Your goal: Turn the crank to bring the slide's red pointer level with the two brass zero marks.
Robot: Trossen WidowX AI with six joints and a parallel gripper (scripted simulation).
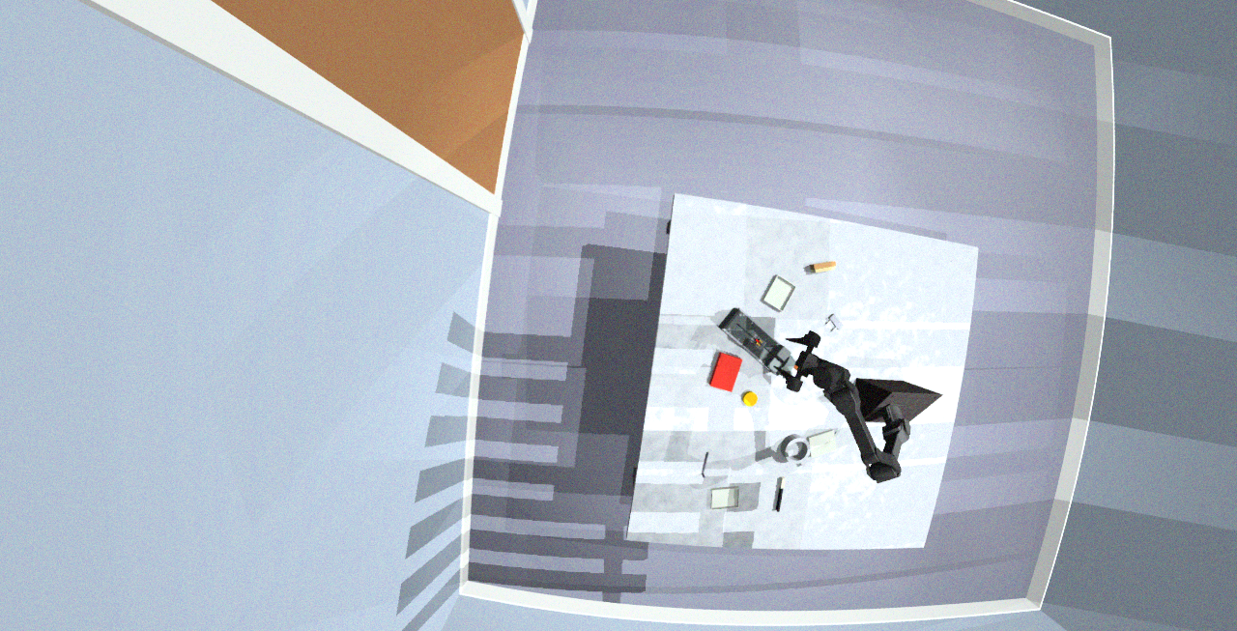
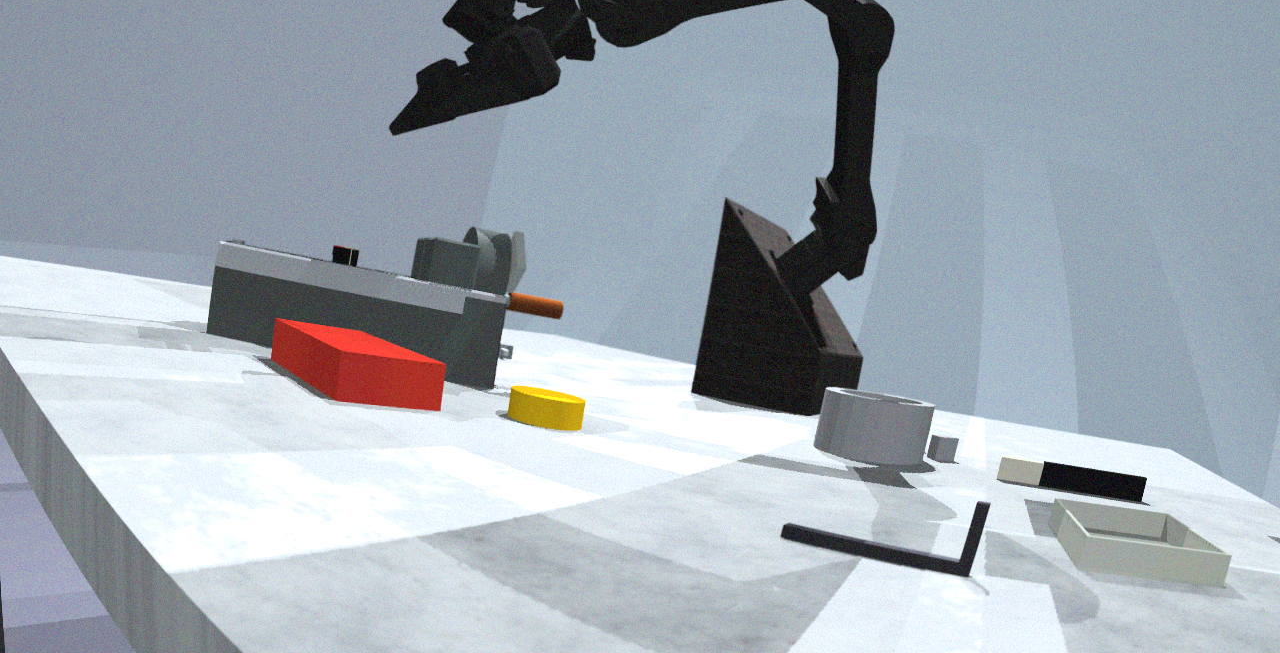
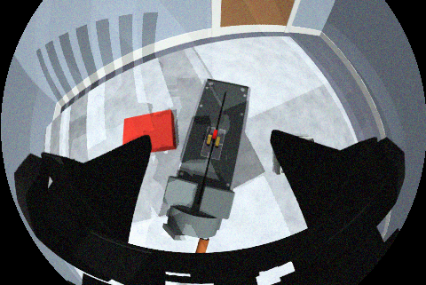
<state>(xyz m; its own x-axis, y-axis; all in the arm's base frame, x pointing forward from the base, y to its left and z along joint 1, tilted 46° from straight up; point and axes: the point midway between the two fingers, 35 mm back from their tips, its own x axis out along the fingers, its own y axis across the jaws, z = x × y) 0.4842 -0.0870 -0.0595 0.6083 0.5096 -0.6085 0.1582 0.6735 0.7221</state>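
The grey crank machine [image 1: 740, 329] [image 2: 241, 300] [image 3: 226, 112] stands on the table. In the wrist view its red pointer [image 3: 215, 134] sits between the two brass marks, a left mark [image 3: 209, 139] and a right mark [image 3: 217, 142]. It looks slightly offset toward the machine's far end. The orange handle [image 2: 537, 305] [image 3: 202, 245] sticks out at the crank end, low on the side facing the arm base; the gripper body partly hides it in the wrist view. My gripper [image 1: 783, 357] [image 2: 398, 122] [image 3: 211, 138] is open and empty, high above the machine, touching nothing.
A red block [image 1: 725, 371] [image 2: 384, 376] [image 3: 161, 130] lies close beside the machine, with a yellow disc [image 1: 750, 399] [image 2: 546, 409] near it. A grey round cup [image 2: 872, 430], a black L-shaped rod [image 2: 877, 550], a black-and-white bar [image 2: 1092, 479] and a pale tray [image 2: 1136, 559] stand farther off.
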